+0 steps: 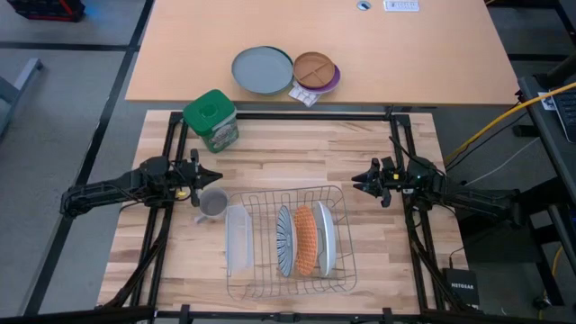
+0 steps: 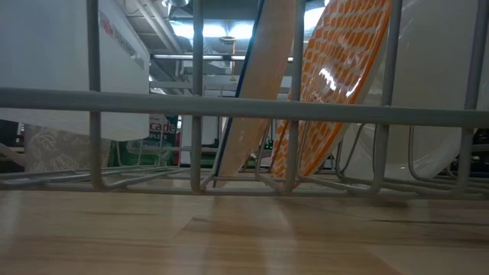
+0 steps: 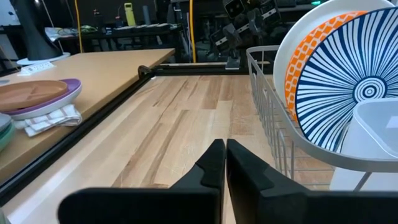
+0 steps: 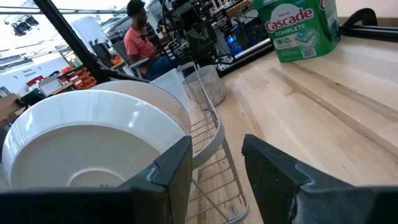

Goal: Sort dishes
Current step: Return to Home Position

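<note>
Three plates stand on edge, side by side, in a wire dish rack [image 1: 270, 193] at the table's near middle. They are a blue-and-white striped plate [image 1: 284, 240], an orange patterned plate [image 1: 305, 240] and a white plate [image 1: 325, 238]. Their lower rims rest between the rack's wires [image 2: 290, 179]. My left gripper [image 1: 214, 175] hovers shut left of the rack's far corner, pointing toward it. In its wrist view the striped plate [image 3: 342, 81] faces it. My right gripper [image 1: 357, 180] hovers right of the rack, open, with nothing between its fingers. The white plate [image 4: 81, 143] shows in its wrist view.
A grey cup [image 1: 212, 203] stands by the rack's far left corner and a clear container [image 1: 237, 238] sits in the rack's left end. A green Cascade box [image 1: 212, 118] stands at the far left. A grey plate [image 1: 262, 69] and a wooden divided plate [image 1: 315, 68] lie on the far table.
</note>
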You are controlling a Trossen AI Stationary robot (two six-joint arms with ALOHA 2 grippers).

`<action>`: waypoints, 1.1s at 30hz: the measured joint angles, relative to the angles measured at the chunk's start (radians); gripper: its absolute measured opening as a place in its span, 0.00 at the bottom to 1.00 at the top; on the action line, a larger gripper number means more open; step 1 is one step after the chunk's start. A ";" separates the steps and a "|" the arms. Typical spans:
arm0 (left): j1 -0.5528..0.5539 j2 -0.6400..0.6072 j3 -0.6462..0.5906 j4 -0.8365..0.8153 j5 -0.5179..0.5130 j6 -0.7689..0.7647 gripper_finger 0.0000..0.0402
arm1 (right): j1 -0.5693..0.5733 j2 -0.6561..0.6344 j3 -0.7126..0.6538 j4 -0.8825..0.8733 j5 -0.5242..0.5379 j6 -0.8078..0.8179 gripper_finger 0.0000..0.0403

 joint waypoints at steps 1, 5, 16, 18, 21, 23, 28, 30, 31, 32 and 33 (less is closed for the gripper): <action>0.000 0.000 0.000 0.000 0.000 0.000 0.01 | 0.000 0.000 0.000 0.000 0.000 0.000 0.37; 0.000 0.000 0.000 -0.001 0.000 0.000 0.00 | 0.000 0.000 0.000 -0.001 0.000 0.000 0.37; 0.000 0.000 0.000 -0.002 0.000 0.000 0.02 | 0.000 0.000 0.000 -0.002 0.000 0.000 0.37; 0.000 0.000 0.000 -0.002 0.000 0.000 0.02 | 0.000 0.000 0.000 -0.002 0.000 0.000 0.37; 0.000 0.000 0.000 -0.002 0.001 0.000 0.02 | 0.000 0.000 0.000 -0.002 0.000 0.000 0.37; 0.000 0.000 0.000 -0.002 0.000 0.000 0.02 | 0.000 0.000 0.000 -0.002 0.000 0.000 0.37; 0.000 0.000 0.000 -0.003 0.001 0.000 0.02 | 0.000 0.000 -0.001 0.000 0.000 0.000 0.37; 0.000 0.000 0.000 -0.003 0.001 0.000 0.02 | 0.000 0.000 -0.001 0.000 0.000 0.000 0.37; 0.000 0.000 0.000 -0.003 0.001 0.000 0.02 | 0.000 0.000 -0.001 0.000 0.000 0.000 0.37; 0.000 0.000 0.000 -0.003 0.001 0.000 0.02 | 0.000 0.000 -0.001 0.001 0.000 0.000 0.37; 0.000 0.000 0.000 -0.003 0.001 0.000 0.02 | 0.000 0.000 -0.001 0.001 0.000 0.000 0.37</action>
